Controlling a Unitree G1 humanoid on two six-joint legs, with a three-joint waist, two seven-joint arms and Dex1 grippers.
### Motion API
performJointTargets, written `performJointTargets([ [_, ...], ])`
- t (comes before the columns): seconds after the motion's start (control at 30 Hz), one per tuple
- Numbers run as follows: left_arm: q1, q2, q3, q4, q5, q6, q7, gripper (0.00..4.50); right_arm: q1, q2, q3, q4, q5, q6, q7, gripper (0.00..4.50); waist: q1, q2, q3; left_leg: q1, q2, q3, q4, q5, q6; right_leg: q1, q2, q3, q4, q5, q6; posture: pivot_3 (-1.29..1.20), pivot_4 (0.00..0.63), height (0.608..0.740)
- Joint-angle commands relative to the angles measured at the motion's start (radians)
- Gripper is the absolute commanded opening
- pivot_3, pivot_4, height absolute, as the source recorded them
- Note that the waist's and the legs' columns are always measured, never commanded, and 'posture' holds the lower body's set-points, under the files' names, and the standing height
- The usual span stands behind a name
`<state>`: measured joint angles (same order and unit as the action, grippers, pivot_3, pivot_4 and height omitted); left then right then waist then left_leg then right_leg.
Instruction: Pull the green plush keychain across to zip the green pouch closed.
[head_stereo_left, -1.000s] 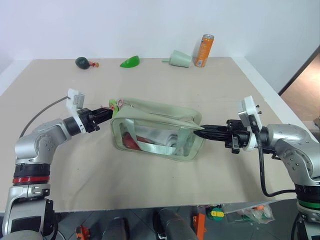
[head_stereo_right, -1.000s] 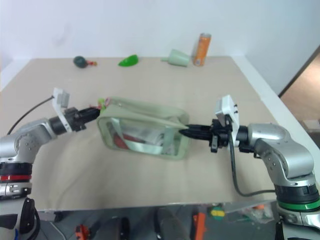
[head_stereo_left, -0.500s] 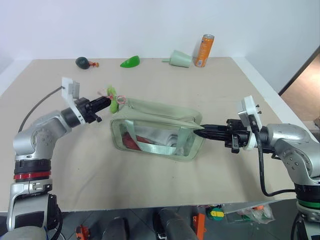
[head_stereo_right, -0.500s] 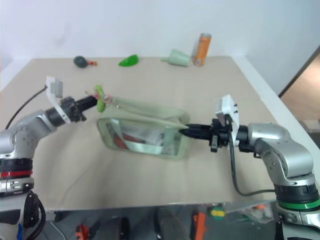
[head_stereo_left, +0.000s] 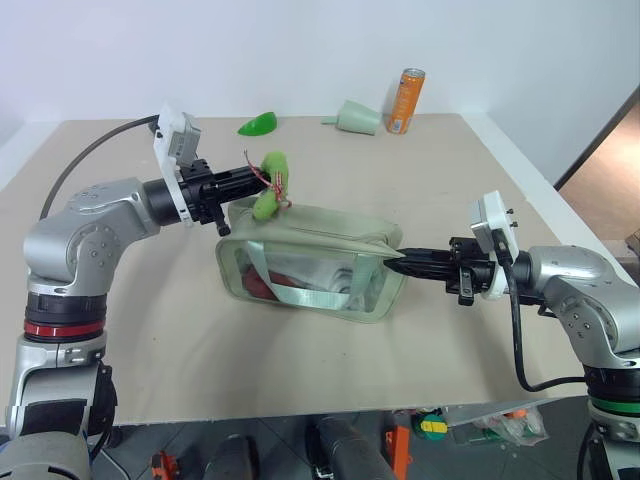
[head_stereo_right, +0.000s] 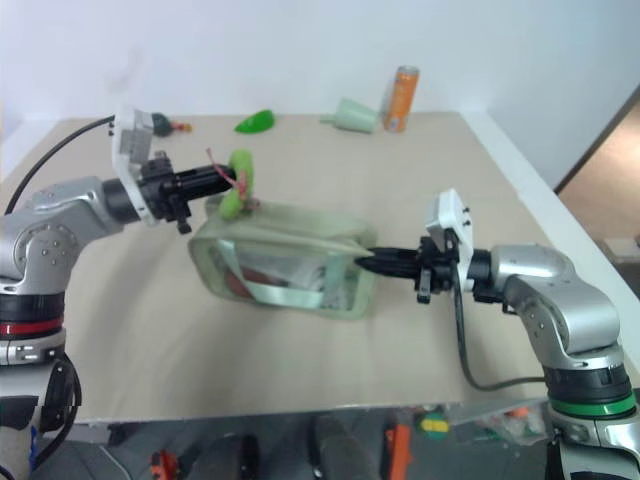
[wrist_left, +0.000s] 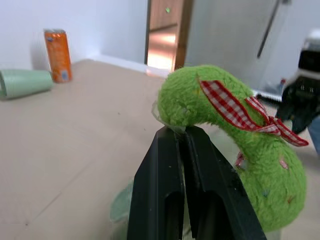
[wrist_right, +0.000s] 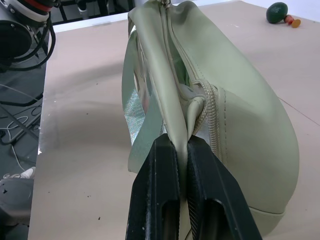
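- The left gripper (head_stereo_left: 243, 181) is seen with its black fingers (wrist_left: 170, 165) pressed together on the upper end of the green plush keychain (head_stereo_left: 269, 186); the charm hangs just past the tips, raised above the table (head_stereo_left: 120, 330).
- A soft, fuzzy, very light charm is judged here: it would squash under a pinch and could slip out, so the hold is best kept near its top, close to the zipper pull.
- Beyond and below that gripper lies the green pouch (head_stereo_left: 310, 262), its near end just under the charm.
- The pouch is judged soft and floppy, with a clear window and a strap across it; it would likely buckle or slide if pulled unsupported.
- The right gripper (head_stereo_left: 400, 262) is seen clamped on the far end's fabric beside the zipper (wrist_right: 212, 117), with the pouch stretched away from its tips.
- That end seam is judged the right anchor point.
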<state>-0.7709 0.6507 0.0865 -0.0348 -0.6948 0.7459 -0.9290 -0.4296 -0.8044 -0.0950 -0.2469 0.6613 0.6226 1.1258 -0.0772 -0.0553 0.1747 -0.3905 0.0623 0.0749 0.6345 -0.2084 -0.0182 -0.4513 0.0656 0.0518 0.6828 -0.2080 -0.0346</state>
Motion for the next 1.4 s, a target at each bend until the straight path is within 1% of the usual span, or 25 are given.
performJointTargets([
  [0.03, -0.013, 0.022, -0.001, -0.016, 0.009, 0.004, -0.023, 1.48, -0.001, 0.003, -0.004, -0.019, 0.0, -0.012, -0.006, 0.0, 0.0, 0.0, 0.0, 0.0, 0.0, 0.0, 0.0, 0.0, 0.0, 0.0, 0.0, 0.0, 0.0, 0.0, 0.0, 0.0, 0.15, 0.74],
  [0.1, -0.009, 0.024, 0.001, -0.027, -0.007, 0.014, -0.044, 2.01, -0.003, 0.005, -0.001, -0.016, -0.003, -0.015, -0.007, 0.0, 0.0, 0.0, 0.0, 0.0, 0.0, 0.001, 0.0, 0.0, 0.0, 0.0, 0.0, 0.001, 0.0, 0.0, 0.0, 0.0, 0.15, 0.74],
  [0.13, -0.008, 0.024, 0.002, -0.03, -0.005, 0.013, -0.047, 2.45, -0.003, 0.006, 0.001, -0.015, -0.004, -0.016, -0.007, 0.0, 0.0, 0.0, 0.0, 0.0, 0.0, 0.001, 0.0, 0.0, 0.0, 0.0, 0.0, 0.001, 0.0, 0.0, 0.0, 0.0, 0.15, 0.74],
  [0.2, -0.007, 0.024, 0.003, -0.027, 0.001, 0.01, -0.055, 3.17, -0.005, 0.007, 0.003, -0.012, -0.006, -0.018, -0.007, 0.0, 0.0, 0.0, 0.0, 0.0, 0.0, 0.001, 0.0, 0.0, 0.0, 0.0, 0.0, 0.001, 0.0, 0.0, 0.0, 0.0, 0.15, 0.74],
  [0.33, 0.012, 0.038, 0.031, -0.033, -0.015, 0.001, -0.093, 4.48, -0.006, 0.008, 0.005, -0.011, -0.01, -0.019, -0.005, 0.0, 0.0, 0.0, 0.0, 0.0, 0.0, 0.001, 0.0, 0.0, 0.0, 0.0, 0.0, 0.001, 0.0, 0.0, 0.0, 0.0, 0.15, 0.74],
  [0.4, 0.016, 0.038, 0.058, -0.026, -0.02, -0.021, -0.099, 4.48, -0.007, 0.008, 0.006, -0.011, -0.01, -0.018, -0.005, 0.0, 0.0, 0.0, 0.0, 0.0, 0.0, 0.0, 0.0, 0.0, 0.0, 0.0, 0.0, 0.001, 0.0, 0.0, 0.0, 0.0, 0.15, 0.74],
  [0.5, -0.006, 0.028, 0.16, 0.043, -0.082, -0.007, -0.063, 4.48, -0.007, 0.009, 0.007, -0.012, -0.01, -0.017, -0.004, 0.0, -0.001, 0.0, 0.0, 0.0, 0.001, 0.001, 0.0, 0.0, 0.0, 0.0, 0.0, 0.001, 0.0, 0.0, 0.0, 0.0, 0.15, 0.74],
  [0.57, 0.008, 0.059, 0.235, 0.09, -0.127, 0.018, -0.07, 4.48, -0.006, 0.009, 0.007, -0.013, -0.009, -0.016, -0.005, 0.0, -0.001, 0.0, 0.0, 0.001, 0.001, 0.001, 0.0, 0.0, 0.0, 0.0, 0.0, 0.001, 0.0, 0.0, 0.0, 0.0, 0.15, 0.74],
  [0.63, 0.07, 0.109, 0.267, 0.092, -0.137, 0.03, -0.115, 4.48, -0.004, 0.009, 0.008, -0.014, -0.009, -0.015, -0.005, 0.0, -0.003, 0.0, 0.0, 0.0, 0.001, 0.0, 0.0, 0.0, 0.0, 0.0, 0.001, 0.0, 0.0, 0.0, 0.0, 0.0, 0.15, 0.74],
  [0.73, 0.219, 0.191, 0.237, 0.023, -0.117, 0.032, -0.213, 4.48, -0.002, 0.01, 0.009, -0.013, -0.01, -0.015, -0.004, 0.0, -0.006, 0.0, 0.0, 0.002, 0.001, 0.001, -0.003, 0.0, 0.0, 0.0, 0.001, 0.003, 0.0, -0.001, -0.001, 0.0, 0.15, 0.74],
  [0.9, 0.368, 0.236, 0.182, -0.052, -0.08, 0.001, -0.279, 4.48, -0.004, 0.012, 0.011, -0.012, -0.01, -0.015, -0.001, 0.0, -0.001, -0.001, 0.0, 0.001, 0.001, 0.001, -0.002, 0.0, 0.0, -0.001, -0.001, 0.0, 0.0, -0.002, -0.002, 0.0, 0.15, 0.74],
  [1.0, 0.388, 0.219, 0.158, -0.056, -0.067, -0.007, -0.274, 4.48, -0.008, 0.014, 0.012, -0.012, -0.009, -0.013, 0.0, 0.0, -0.002, -0.001, 0.0, 0.001, 0.001, 0.0, -0.002, 0.0, 0.0, -0.001, -0.001, 0.001, 0.0, -0.002, -0.002, 0.0, 0.15, 0.74],
  [1.1, 0.377, 0.196, 0.147, -0.048, -0.071, -0.005, -0.262, 4.48, -0.009, 0.015, 0.012, -0.014, -0.009, -0.012, -0.001, 0.0, -0.002, -0.001, 0.0, 0.001, 0.0, 0.0, -0.002, 0.0, 0.0, -0.001, 0.0, 0.0, 0.0, -0.002, -0.002, 0.0, 0.15, 0.74],
  [1.2, 0.355, 0.173, 0.123, -0.012, -0.034, -0.035, -0.244, 4.48, -0.009, 0.014, 0.011, -0.016, -0.008, -0.011, -0.002, 0.0, -0.002, -0.001, 0.0, 0.001, 0.0, 0.0, -0.002, 0.0, 0.0, -0.001, 0.0, 0.0, 0.0, -0.002, -0.002, 0.0, 0.15, 0.74],
  [1.23, 0.35, 0.166, 0.117, -0.001, -0.022, -0.052, -0.239, 3.94, -0.007, 0.013, 0.01, -0.018, -0.008, -0.01, -0.003, 0.0, -0.002, -0.001, 0.0, 0.001, 0.0, -0.001, -0.003, 0.0, 0.0, -0.001, 0.001, 0.0, 0.0, -0.002, -0.002, 0.0, 0.15, 0.74],
  [1.27, 0.341, 0.155, 0.116, 0.011, -0.016, -0.064, -0.232, 3.77, -0.005, 0.012, 0.008, -0.019, -0.007, -0.01, -0.004, 0.0, -0.002, -0.001, 0.0, 0.001, 0.0, -0.001, -0.003, 0.0, 0.0, -0.001, 0.001, 0.0, 0.0, -0.002, -0.002, 0.0, 0.15, 0.74],
  [1.3, 0.332, 0.145, 0.12, 0.021, -0.021, -0.062, -0.228, 3.31, -0.003, 0.011, 0.007, -0.021, -0.006, -0.009, -0.004, 0.0, -0.002, -0.001, 0.0, 0.001, 0.0, -0.001, -0.003, 0.0, 0.0, -0.001, 0.001, 0.0, 0.0, -0.002, -0.002, 0.0, 0.15, 0.74],
  [1.33, 0.325, 0.135, 0.128, 0.023, -0.032, -0.059, -0.226, 3.07, 0.0, 0.011, 0.004, -0.024, -0.004, -0.008, -0.005, 0.0, -0.002, -0.001, 0.0, 0.001, 0.0, 0.0, -0.003, 0.0, 0.0, -0.001, 0.001, 0.0, 0.0, -0.002, -0.002, 0.0, 0.15, 0.74],
  [1.4, 0.319, 0.125, 0.138, 0.023, -0.049, -0.05, -0.226, 2.4, 0.005, 0.01, 0.001, -0.028, 0.0, -0.004, -0.007, 0.0, -0.002, -0.001, 0.0, 0.001, 0.001, 0.0, -0.003, 0.0, 0.0, -0.001, 0.001, 0.0, 0.0, -0.002, -0.002, 0.0, 0.15, 0.74],
])
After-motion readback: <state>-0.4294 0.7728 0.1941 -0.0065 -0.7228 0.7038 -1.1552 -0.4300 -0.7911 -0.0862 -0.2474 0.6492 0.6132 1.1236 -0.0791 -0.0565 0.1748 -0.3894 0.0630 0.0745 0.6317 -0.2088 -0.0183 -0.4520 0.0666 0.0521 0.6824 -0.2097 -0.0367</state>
